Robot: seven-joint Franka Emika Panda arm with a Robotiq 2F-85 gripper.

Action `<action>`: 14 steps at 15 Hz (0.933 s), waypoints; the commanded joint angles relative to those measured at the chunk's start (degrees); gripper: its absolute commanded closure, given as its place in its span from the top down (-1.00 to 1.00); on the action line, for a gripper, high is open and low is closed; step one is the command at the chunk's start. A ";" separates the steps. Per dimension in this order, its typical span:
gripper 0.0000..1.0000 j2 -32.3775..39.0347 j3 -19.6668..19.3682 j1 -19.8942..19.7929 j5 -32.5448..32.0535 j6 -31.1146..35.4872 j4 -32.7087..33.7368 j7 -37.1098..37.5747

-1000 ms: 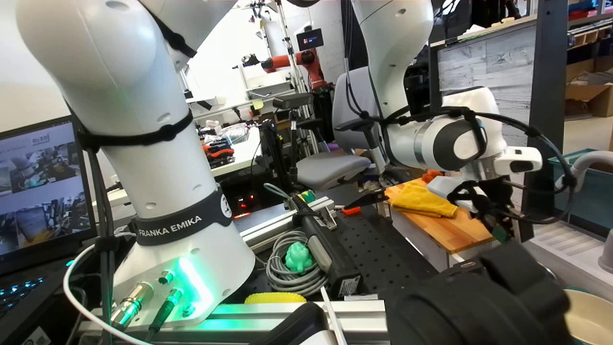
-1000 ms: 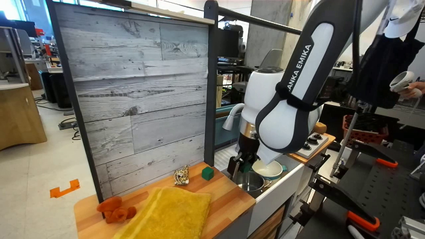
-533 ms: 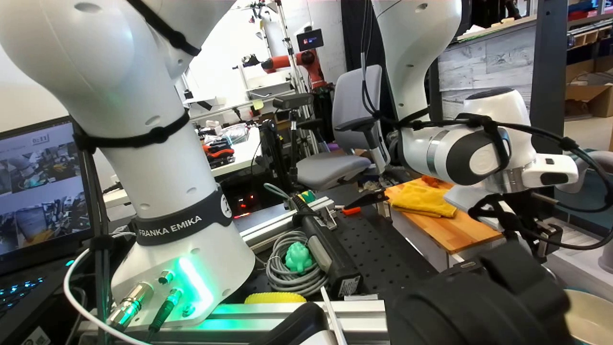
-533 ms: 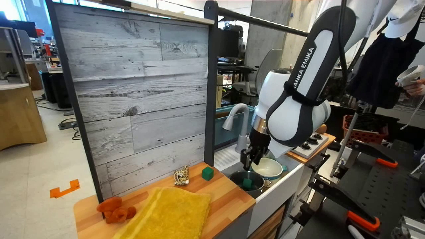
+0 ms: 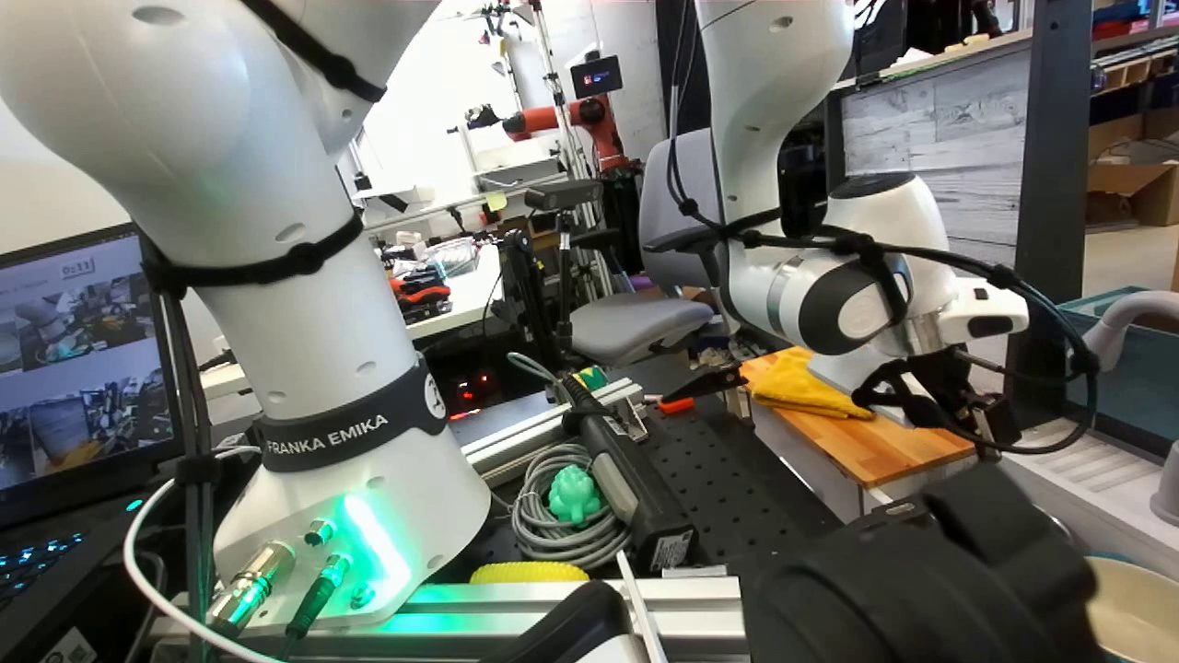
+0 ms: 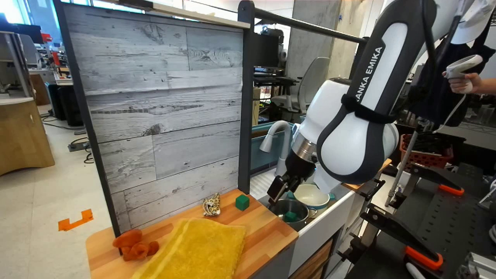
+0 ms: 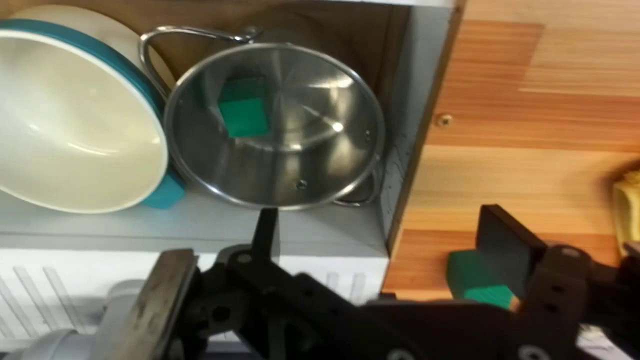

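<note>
A green cube [image 7: 245, 110] is lying inside a steel pot [image 7: 325, 165]. The claw [image 7: 382, 227] is hovering nearby, its fingers [image 7: 264, 235] standing wide apart. A cream bowl [image 7: 75, 125] is sitting beside the pot; a second green cube [image 6: 242, 202] is resting on the wooden surface [image 6: 267, 228].

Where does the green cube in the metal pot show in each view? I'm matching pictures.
In an exterior view: the green cube is right of centre, lower half, inside the metal pot.
In an exterior view: not visible; the wooden counter lies right of centre, lower half.
In the wrist view: the green cube is left of centre, upper half, inside the metal pot.
Shared landmark: the wooden counter, visible in all three views.
</note>
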 commanded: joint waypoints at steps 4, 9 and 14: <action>1.00 -2.93 1.36 2.16 0.23 5.04 -0.53 -0.26; 1.00 -1.75 -0.58 4.59 1.32 5.94 0.39 -0.40; 1.00 2.16 1.50 5.37 0.99 7.04 7.32 -0.06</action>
